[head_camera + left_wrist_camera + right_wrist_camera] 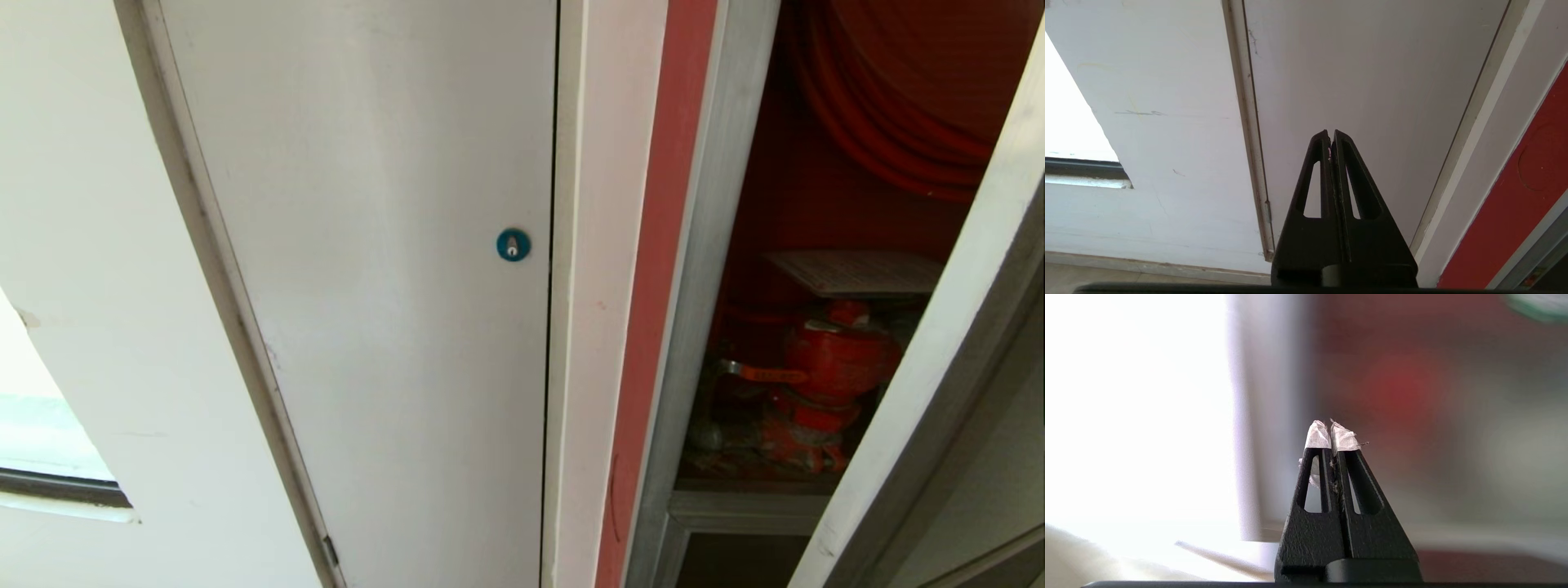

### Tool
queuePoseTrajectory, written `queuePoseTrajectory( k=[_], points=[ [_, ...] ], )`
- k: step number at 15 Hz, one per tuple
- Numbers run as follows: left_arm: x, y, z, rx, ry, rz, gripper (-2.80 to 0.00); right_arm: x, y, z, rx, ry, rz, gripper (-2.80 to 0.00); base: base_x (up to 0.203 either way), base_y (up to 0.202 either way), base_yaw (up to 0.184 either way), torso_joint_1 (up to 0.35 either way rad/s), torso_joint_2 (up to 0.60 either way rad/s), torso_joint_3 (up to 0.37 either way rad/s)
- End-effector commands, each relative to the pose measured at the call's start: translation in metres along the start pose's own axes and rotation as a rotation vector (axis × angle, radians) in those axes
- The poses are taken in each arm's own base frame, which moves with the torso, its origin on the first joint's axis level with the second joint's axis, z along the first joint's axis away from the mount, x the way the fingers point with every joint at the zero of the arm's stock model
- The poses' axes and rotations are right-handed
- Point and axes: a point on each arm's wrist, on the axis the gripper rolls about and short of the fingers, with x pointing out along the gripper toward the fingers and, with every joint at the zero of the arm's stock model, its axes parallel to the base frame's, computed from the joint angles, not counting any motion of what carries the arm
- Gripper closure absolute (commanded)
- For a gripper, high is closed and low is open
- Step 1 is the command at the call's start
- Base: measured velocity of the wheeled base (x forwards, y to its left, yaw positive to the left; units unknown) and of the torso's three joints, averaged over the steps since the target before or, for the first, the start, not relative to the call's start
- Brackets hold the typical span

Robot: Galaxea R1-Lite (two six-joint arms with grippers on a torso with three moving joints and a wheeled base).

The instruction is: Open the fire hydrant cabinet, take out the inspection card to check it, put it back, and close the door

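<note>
Setting: white-painted wall (73,204) with a plain white door (367,245) bearing a round blue lock (513,244); to its right a red edge strip (653,286) and the silver frame of the fire hydrant cabinet (702,269).
Cabinet state: stands open in the head view; the door (922,384) is swung out at the right edge, its pale frame slanting across the opening.
Contents: coiled red hose (890,106) above, red valve (833,359) below on the cabinet floor.
Inspection card (857,271): lies roughly flat inside the cabinet, just above the valve, one edge turned toward the opening; what it rests on cannot be told.
Card handling, judged: light, thin, flexible sheet; if sleeved in plastic, likely slick; it should bend rather than break, though a hard pinch could crease it.
Hold point, judged: the near free edge or corner, pinched flat between the pads, clear of the valve.
Door handling, judged: rigid and hinged, glass-panelled so best pushed on the metal frame.
Left gripper (1332,135): jaws closed together, holding nothing, facing the white door, away from the cabinet.
Right gripper (1331,430): white-taped tips pressed together, empty, before a blurred background of silver and red; not seen in the head view.
</note>
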Motion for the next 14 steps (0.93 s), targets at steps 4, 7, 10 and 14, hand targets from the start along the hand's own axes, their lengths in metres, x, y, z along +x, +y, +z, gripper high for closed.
queuePoseTrajectory(
  k=[4,7,10,14],
  points=[
    [0.0,0.0,0.0,-0.001,-0.002,0.0,0.0,0.053,-0.004,0.065,0.159,0.158,0.341,0.0,0.0,0.0,0.0,0.0,0.0,0.0],
    [0.0,0.0,0.0,-0.001,0.0,0.001,0.0,0.106,-0.015,0.083,0.213,0.24,0.4,0.0,0.0,0.0,0.0,0.0,0.0,0.0],
    [0.0,0.0,0.0,-0.001,0.0,0.001,0.0,0.142,-0.022,0.09,0.232,0.271,0.476,0.0,0.0,0.0,0.0,0.0,0.0,0.0],
    [0.0,0.0,0.0,-0.001,-0.002,0.001,0.0,0.17,-0.026,0.084,0.236,0.316,0.527,0.0,0.0,0.0,0.0,0.0,0.0,0.0]
  ],
)
